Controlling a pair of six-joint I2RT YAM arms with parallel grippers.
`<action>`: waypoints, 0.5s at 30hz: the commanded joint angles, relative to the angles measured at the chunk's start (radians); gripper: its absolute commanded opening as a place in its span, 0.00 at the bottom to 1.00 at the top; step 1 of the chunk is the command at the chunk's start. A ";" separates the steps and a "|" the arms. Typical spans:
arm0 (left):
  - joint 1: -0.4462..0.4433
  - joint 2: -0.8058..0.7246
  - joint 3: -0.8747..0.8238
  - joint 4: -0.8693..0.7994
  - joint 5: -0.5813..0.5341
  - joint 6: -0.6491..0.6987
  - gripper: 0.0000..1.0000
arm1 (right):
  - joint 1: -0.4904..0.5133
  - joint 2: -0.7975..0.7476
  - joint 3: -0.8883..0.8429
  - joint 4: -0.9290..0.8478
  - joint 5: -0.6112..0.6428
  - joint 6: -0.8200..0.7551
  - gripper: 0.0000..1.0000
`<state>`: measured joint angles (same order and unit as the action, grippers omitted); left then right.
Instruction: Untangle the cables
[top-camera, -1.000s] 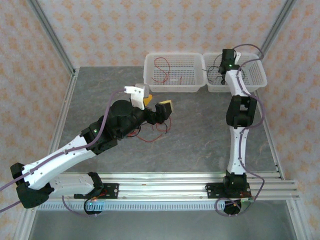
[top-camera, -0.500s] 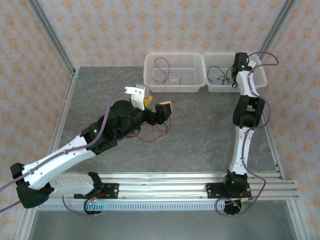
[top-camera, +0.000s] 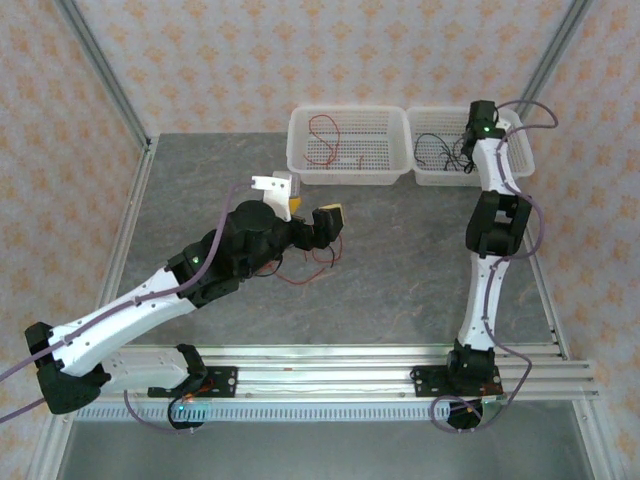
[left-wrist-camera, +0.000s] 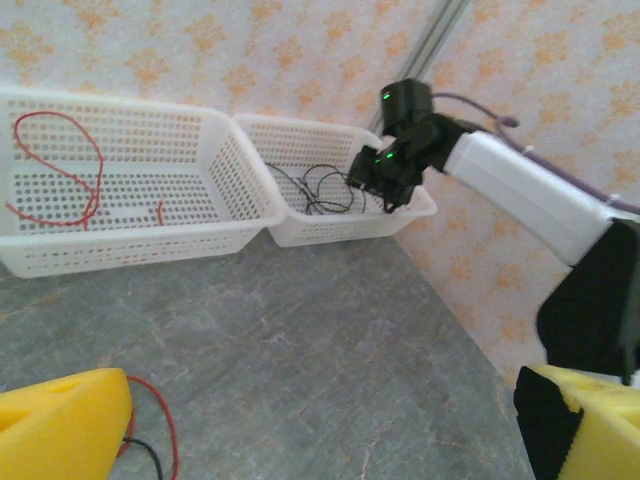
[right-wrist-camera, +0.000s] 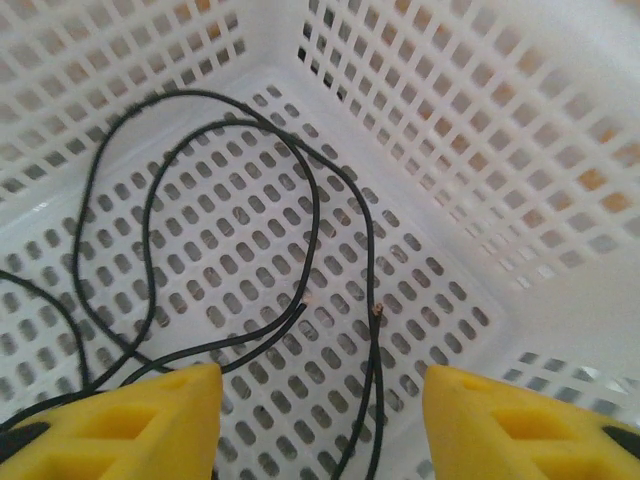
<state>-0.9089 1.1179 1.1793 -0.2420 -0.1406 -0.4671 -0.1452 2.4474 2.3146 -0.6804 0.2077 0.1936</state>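
Both grippers stand jaws apart: lift your right gripper (right-wrist-camera: 320, 425) straight from the white basket (right-wrist-camera: 520, 130), clear of the black wire (right-wrist-camera: 312, 200), before lowering the left gripper (left-wrist-camera: 320, 430) onto the red-and-black tangle (left-wrist-camera: 172, 432).

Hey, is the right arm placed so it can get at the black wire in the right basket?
Probably yes. The right gripper hangs inside the white basket just above the black wire, jaws apart, and nothing lies between them and the strand on the perforated floor.

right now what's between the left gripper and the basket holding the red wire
Bare grey table stretches from the left gripper to the basket; the left wrist view shows it.
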 joint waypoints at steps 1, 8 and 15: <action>0.006 0.018 0.034 -0.054 -0.051 -0.039 0.99 | -0.001 -0.176 -0.052 -0.029 -0.026 0.026 0.57; 0.026 0.077 0.039 -0.176 -0.091 -0.113 0.89 | 0.006 -0.429 -0.285 0.040 -0.114 0.028 0.59; 0.068 0.149 -0.024 -0.238 -0.085 -0.194 0.79 | 0.076 -0.708 -0.626 0.144 -0.170 0.012 0.59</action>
<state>-0.8619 1.2415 1.1843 -0.4145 -0.2001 -0.6086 -0.1120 1.8175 1.7985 -0.5831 0.0788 0.2092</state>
